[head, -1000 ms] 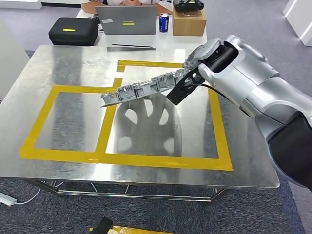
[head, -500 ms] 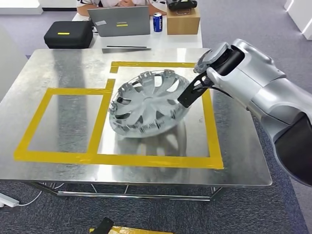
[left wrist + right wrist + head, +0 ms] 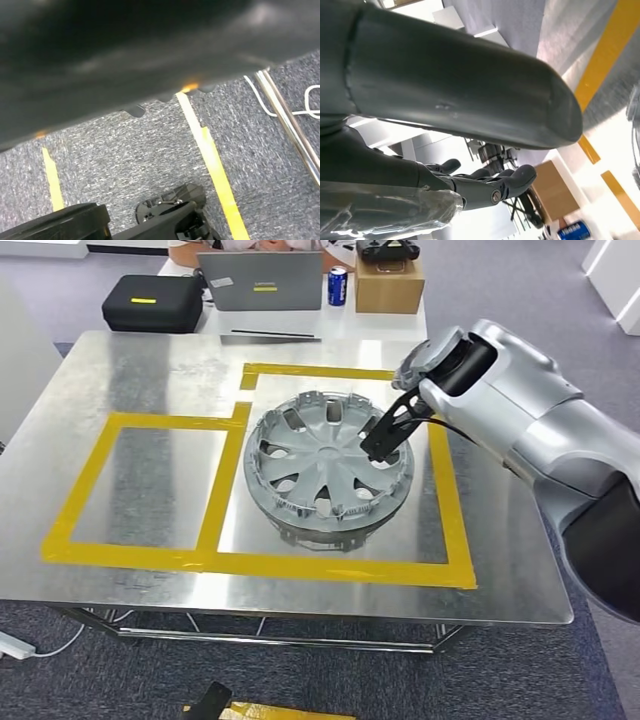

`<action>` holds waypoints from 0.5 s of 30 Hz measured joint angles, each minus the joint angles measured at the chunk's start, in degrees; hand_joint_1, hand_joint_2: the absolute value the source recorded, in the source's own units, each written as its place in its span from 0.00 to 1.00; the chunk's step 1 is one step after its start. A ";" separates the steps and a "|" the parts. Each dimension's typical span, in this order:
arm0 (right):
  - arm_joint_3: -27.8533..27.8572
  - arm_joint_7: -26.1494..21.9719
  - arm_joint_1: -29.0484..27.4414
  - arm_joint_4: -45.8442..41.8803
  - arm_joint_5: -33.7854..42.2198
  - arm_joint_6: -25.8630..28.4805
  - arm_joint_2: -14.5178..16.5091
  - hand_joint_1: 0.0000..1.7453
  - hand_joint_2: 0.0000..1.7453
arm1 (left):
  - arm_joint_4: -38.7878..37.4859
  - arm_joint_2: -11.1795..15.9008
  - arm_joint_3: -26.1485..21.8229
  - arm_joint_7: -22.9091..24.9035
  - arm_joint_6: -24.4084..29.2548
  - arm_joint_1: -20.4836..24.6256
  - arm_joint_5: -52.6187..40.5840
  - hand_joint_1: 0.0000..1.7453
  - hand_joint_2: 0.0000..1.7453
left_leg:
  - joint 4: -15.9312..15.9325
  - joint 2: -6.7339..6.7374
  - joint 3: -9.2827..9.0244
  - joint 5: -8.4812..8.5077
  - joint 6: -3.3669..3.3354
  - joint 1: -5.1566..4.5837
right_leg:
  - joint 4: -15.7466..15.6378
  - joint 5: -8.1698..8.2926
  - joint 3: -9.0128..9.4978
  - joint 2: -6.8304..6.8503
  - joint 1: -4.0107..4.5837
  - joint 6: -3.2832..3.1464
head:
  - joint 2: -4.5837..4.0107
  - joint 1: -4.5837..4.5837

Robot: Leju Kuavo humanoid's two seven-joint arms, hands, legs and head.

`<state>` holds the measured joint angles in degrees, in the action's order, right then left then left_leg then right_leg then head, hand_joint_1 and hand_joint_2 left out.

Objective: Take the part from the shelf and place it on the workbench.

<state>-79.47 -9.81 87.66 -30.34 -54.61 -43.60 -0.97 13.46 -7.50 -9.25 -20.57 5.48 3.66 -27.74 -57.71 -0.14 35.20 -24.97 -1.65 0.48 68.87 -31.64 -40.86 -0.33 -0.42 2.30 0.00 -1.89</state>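
Hubcap point(image 3: 330, 468) flat (on workbench point(image 3: 136, 370))

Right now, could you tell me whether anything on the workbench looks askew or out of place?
Nothing stands out. The hubcap lies flat, hollow side up, inside the larger taped box on the workbench, clear of the tape. The right hand hovers above its rim with nothing held. No damage shows.

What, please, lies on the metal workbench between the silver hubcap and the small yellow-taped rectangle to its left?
In the head view, a yellow tape strip separates the silver plastic hubcap from the small yellow-taped rectangle; otherwise bare metal.
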 joint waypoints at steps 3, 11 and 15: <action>-0.33 0.10 -0.29 0.00 0.22 0.13 -0.43 0.00 0.00 | -0.01 0.02 0.01 -0.02 0.08 -0.21 0.03 0.00 0.00 | -0.05 -0.05 -0.04 -0.06 -0.09 -0.01 | 5.42 -0.88 -2.84 0.01 -0.13 0.23 | 0.00 -0.01; -1.86 0.39 0.33 -0.56 0.69 0.95 -1.20 0.00 0.00 | -0.02 -0.03 0.01 0.06 0.26 -0.21 0.36 0.00 0.00 | -0.49 -0.16 0.15 -0.46 1.50 -0.33 | -10.94 5.68 5.54 -0.02 0.01 -1.28 | 0.00 0.10; -3.79 0.36 0.73 -1.55 0.60 2.16 -2.30 0.00 0.00 | -0.02 0.00 0.01 0.04 0.43 -0.32 0.78 0.00 0.00 | -9.09 -0.09 3.89 -5.65 2.46 -0.07 | -11.32 5.83 5.89 0.15 -0.22 -2.21 | 0.00 0.19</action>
<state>-83.26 -9.45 88.39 -31.88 -54.01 -41.45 -3.27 13.44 -7.50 -9.25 -20.52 5.91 3.33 -26.96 -66.80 -0.22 39.10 -30.62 0.81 0.41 57.55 -25.81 -34.97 -0.18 -0.64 0.09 0.00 -1.70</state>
